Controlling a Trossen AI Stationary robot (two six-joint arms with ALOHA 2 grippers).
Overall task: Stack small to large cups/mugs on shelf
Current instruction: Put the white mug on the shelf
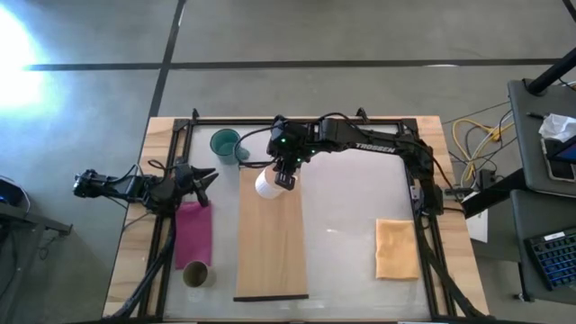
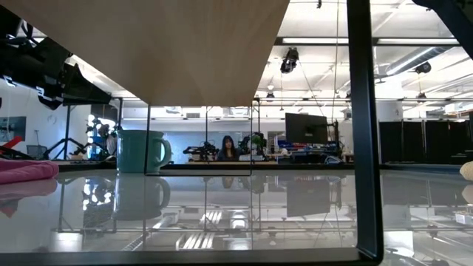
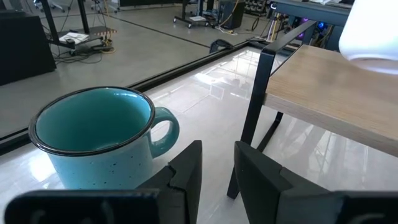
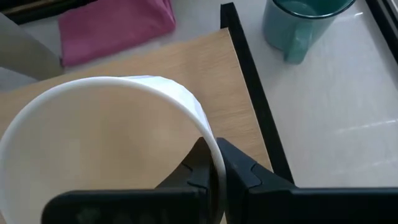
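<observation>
The white mug [image 1: 267, 184] is over the far end of the light-wood shelf [image 1: 270, 243], which stands raised on dark legs [image 3: 256, 118]. My right gripper [image 1: 286, 177] is shut on the white mug. The teal mug [image 1: 225, 142] stands upright on the table, left of the shelf's far end. My left gripper [image 1: 205, 177] is open by a narrow gap and empty, near the teal mug [image 3: 99, 137]. The small olive-brown cup [image 1: 195, 274] stands on the table at the near left, by the pink cloth. My right gripper holds the white mug by its rim [image 4: 210, 147], one finger inside the mug and one outside [image 4: 245, 171]. The fingers come from above, pointing down. The mug is mouth up over the shelf's far end. I cannot tell whether its base [image 3: 373, 57] touches the board.
A pink cloth [image 1: 193, 232] lies left of the shelf, between the left gripper and the olive cup. A tan cloth [image 1: 396, 248] lies on the table's right part. A dark frame [image 1: 306, 120] runs round the table. The near part of the shelf top is bare.
</observation>
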